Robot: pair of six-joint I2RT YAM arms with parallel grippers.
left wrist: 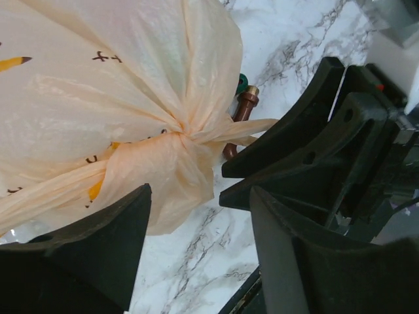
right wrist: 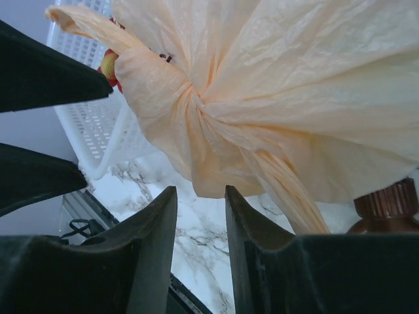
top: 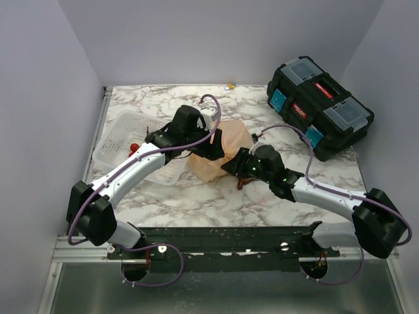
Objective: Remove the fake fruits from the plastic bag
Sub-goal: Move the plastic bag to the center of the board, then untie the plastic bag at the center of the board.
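Note:
The peach-beige plastic bag (top: 221,149) lies mid-table, tied shut in a knot (left wrist: 175,134); a yellow pencil print (left wrist: 12,63) shows on it. The fake fruits are hidden inside. My left gripper (top: 211,150) is open at the bag's near-left side, and in the left wrist view (left wrist: 200,196) its jaws stand wide apart just below the knot, holding nothing. My right gripper (top: 230,166) is at the bag's near-right side. In the right wrist view (right wrist: 200,193) its jaws are narrowly parted and empty, just under a hanging fold of the bag (right wrist: 294,78).
A white mesh basket (top: 124,134) stands left of the bag, with a small red-and-yellow item (right wrist: 108,64) in it. A black toolbox (top: 321,104) stands at the back right. A brown ridged piece (left wrist: 245,104) lies by the bag under the right gripper.

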